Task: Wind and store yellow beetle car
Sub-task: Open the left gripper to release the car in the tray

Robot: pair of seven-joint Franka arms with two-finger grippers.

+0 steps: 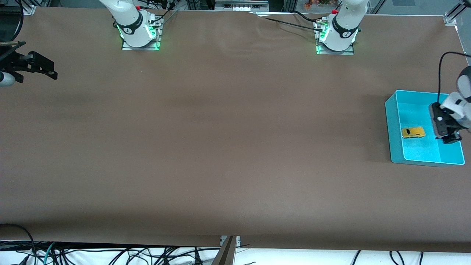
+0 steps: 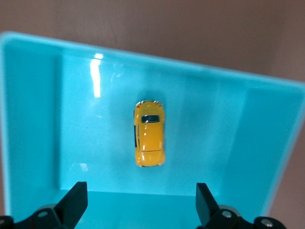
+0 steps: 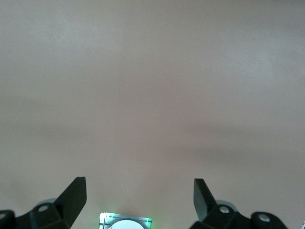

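We see the small, glossy yellow beetle car [image 2: 149,133] with its rounded body and dark windows resting on the smooth floor of a rectangular turquoise plastic bin [image 1: 393,147], directly below the left gripper [image 2: 138,200], whose black fingers stand wide apart and hold nothing. Nothing lies between them. The right gripper [image 1: 40,70] waits with fingers spread over the bare matte brown tabletop [image 1: 220,147] at the right arm's end.
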